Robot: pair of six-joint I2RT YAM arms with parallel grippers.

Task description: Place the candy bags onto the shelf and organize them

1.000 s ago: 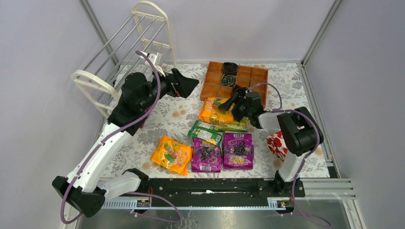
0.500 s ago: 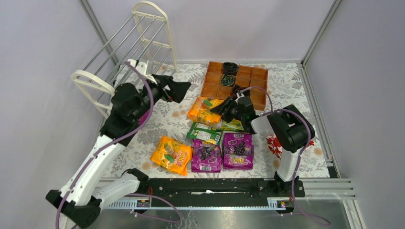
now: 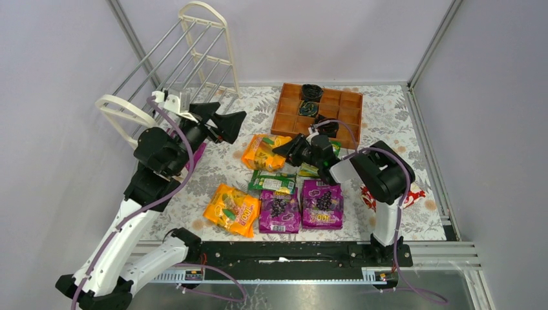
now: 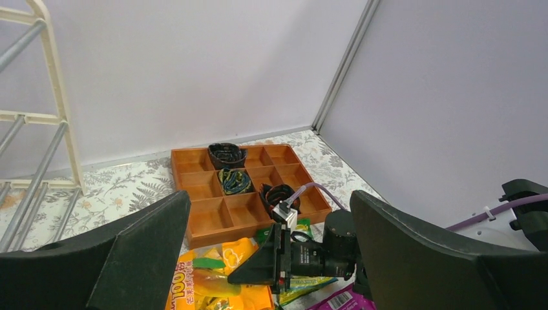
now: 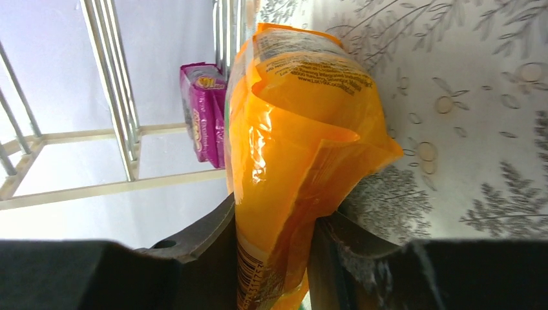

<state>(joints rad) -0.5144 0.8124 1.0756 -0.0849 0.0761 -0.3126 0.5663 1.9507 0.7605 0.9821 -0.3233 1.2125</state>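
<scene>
Orange bag [image 5: 291,129]: mid-table, one end pinched.
Right gripper [image 3: 282,149]: clenched on the orange bag.
Purple bag [image 5: 205,119]: standing at the foot of the shelf [image 3: 194,58], 10 o'clock of the orange bag.
Loose bags [image 3: 280,210]: flat on the table, 6 o'clock.
Left gripper [image 4: 268,200]: spread wide, empty, 10 o'clock.

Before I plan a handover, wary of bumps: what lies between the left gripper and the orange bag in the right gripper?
Nothing stands there: the top view shows only bare floral tablecloth between the left gripper and the orange bag.
</scene>
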